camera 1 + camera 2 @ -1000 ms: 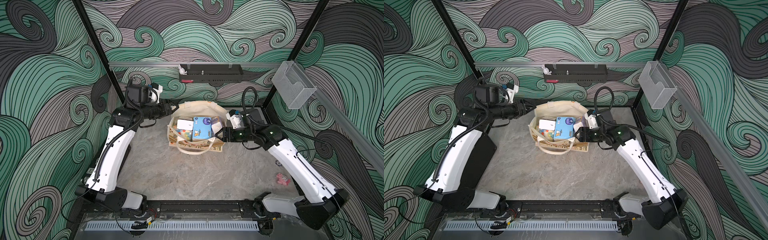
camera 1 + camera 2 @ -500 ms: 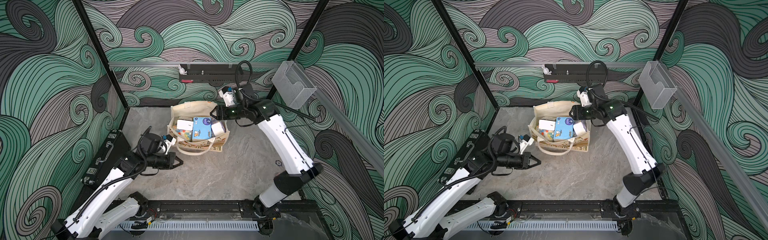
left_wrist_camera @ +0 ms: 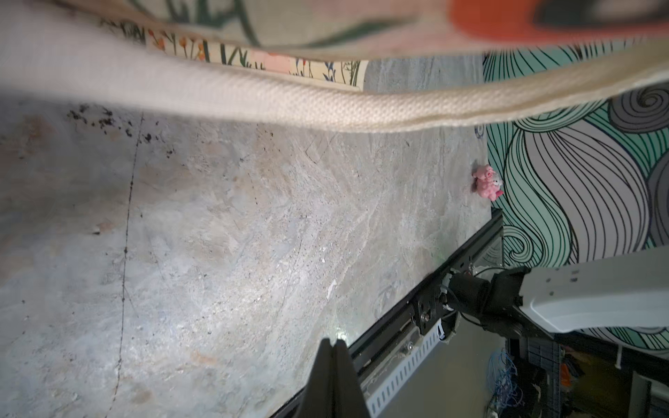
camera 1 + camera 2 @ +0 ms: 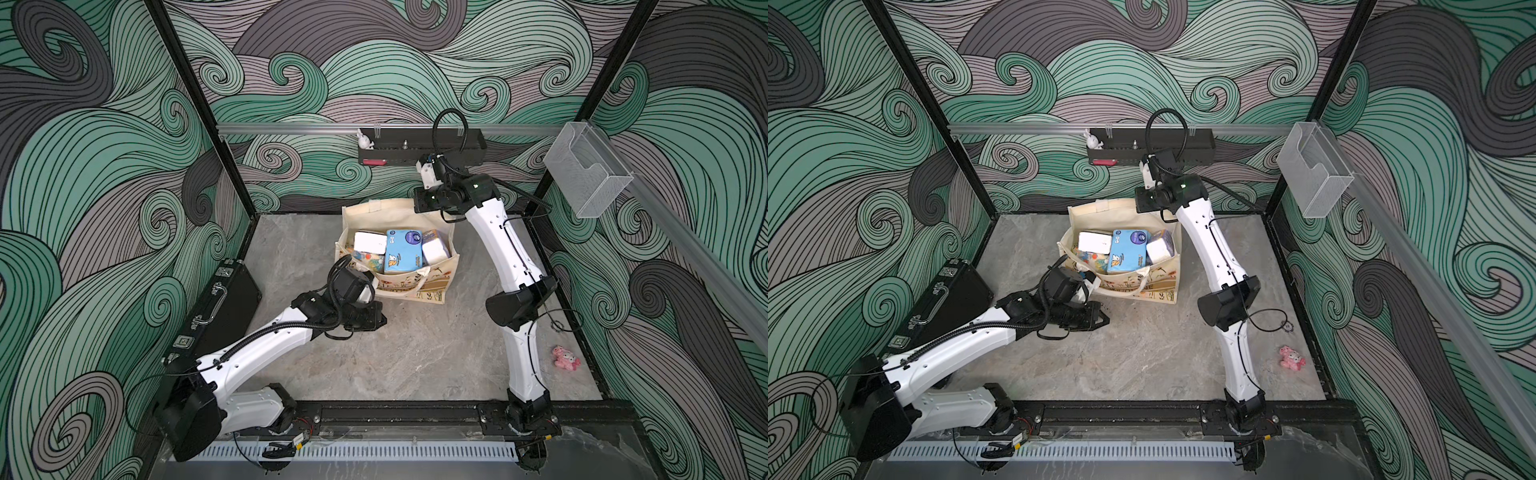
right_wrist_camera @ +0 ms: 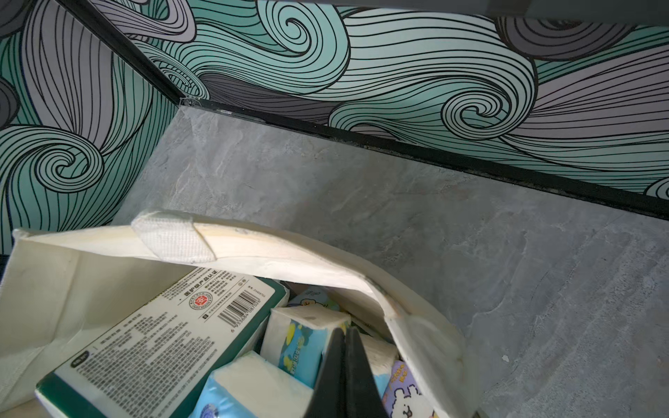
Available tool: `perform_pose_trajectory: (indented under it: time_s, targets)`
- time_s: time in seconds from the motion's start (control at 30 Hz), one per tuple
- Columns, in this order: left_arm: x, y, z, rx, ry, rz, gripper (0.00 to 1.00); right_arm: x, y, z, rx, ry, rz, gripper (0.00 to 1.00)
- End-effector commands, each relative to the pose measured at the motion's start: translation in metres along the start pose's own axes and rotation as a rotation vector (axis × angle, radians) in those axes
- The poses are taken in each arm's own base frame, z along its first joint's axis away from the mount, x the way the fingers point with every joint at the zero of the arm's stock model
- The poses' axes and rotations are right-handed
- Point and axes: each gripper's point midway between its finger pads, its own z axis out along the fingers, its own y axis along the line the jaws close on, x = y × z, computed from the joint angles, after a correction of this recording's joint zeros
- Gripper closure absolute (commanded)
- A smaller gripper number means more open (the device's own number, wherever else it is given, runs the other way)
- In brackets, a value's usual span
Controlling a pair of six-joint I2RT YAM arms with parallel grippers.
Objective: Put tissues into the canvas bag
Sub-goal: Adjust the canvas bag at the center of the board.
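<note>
As both are backing off bag sides, left gripper is sitting clenched, empty, low in front of bag; right gripper is hanging pinched shut, empty, above bag's back edge. Tissues are lying inside bag, none showing outside; packing is probably wrapping up.

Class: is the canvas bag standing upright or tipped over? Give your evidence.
Upright. The canvas bag stands on its base with its mouth facing up, and tissue packs show inside it from above.
</note>
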Motion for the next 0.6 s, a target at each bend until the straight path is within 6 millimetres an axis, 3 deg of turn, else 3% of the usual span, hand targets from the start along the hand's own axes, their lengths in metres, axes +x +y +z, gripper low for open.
perform_pose_trajectory:
  time_s: [0.0,0.17,0.33,0.57]
  targets:
    - [-0.024,-0.006,-0.001,-0.035,-0.073,0.064,1.0,-0.009,-0.018,-0.01,0.015,-0.027,0.014,1.0]
    - [-0.028,-0.002,-0.004,-0.07,-0.088,0.08,1.0,-0.015,-0.065,-0.024,0.079,-0.045,0.102,1.0]
    - [-0.033,0.01,-0.009,-0.138,-0.125,0.078,1.0,0.002,-0.098,-0.027,0.114,0.007,0.154,0.99]
    - [-0.048,0.014,-0.005,-0.185,-0.162,0.094,1.0,0.043,-0.071,0.007,-0.119,0.146,0.163,0.9]
